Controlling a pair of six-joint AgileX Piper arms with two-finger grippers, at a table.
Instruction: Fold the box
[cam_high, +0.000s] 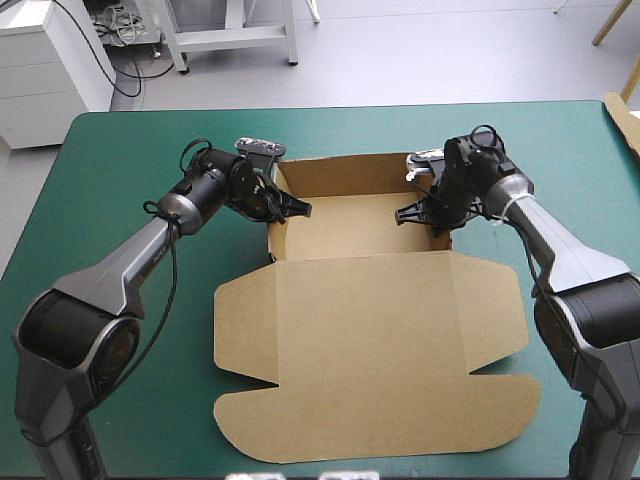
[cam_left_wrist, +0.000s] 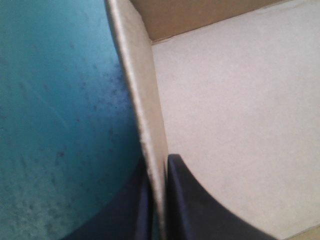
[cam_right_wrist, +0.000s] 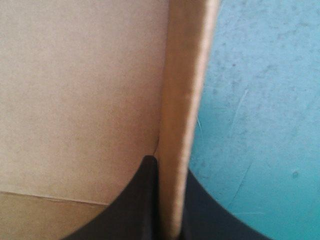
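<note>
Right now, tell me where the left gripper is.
In the high view the left gripper is at the far left of the box, shut on its raised left wall, opposite the right gripper on the right wall.

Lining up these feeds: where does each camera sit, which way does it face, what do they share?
High view: above, behind the robot, looking forward and down at the teal-green cover and box; left arm and right arm show.
Left wrist view: above that wrist, along the left gripper, shut on the box's left wall.
Right wrist view: likewise, right gripper shut on the right wall.
Shared: all show box and cover.
</note>
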